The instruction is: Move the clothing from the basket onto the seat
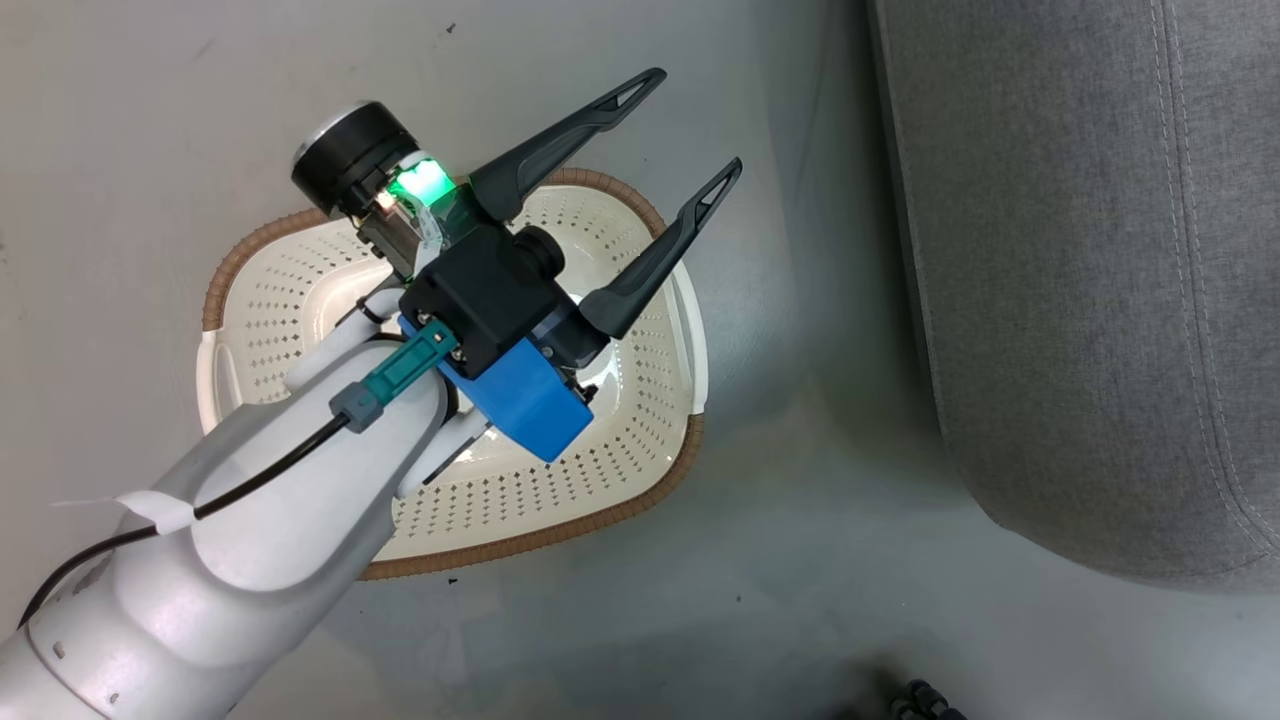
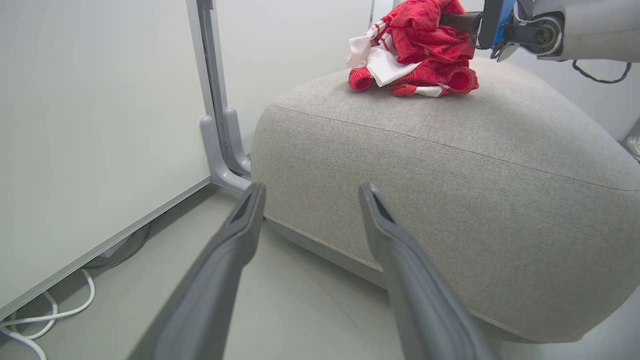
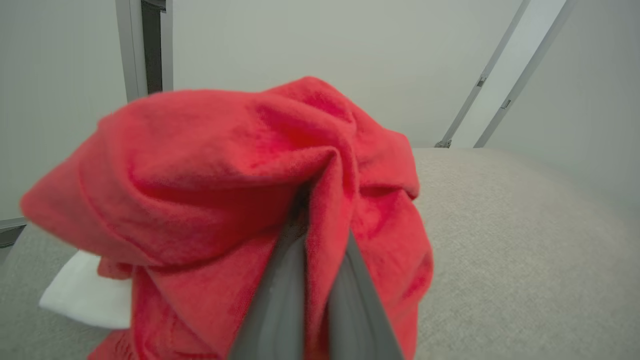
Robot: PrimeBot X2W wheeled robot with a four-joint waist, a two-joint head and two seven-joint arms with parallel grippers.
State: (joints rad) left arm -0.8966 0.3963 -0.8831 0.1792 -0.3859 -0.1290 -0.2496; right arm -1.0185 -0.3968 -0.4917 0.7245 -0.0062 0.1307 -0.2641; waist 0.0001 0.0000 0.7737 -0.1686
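While the right gripper (image 3: 304, 215) clenched the red clothing (image 2: 420, 55) resting on the grey seat (image 2: 450, 175), the left gripper (image 1: 695, 120) hung spread and empty beside the seat, perforated basket (image 1: 640, 440) near the seat.

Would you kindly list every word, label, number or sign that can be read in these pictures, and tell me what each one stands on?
None: no word, number or sign can be read.
The cream perforated plastic basket shows no label on its bare walls; the pale left forearm covers its middle.
The light grey fabric seat and the red fabric clothing carry no lettering.
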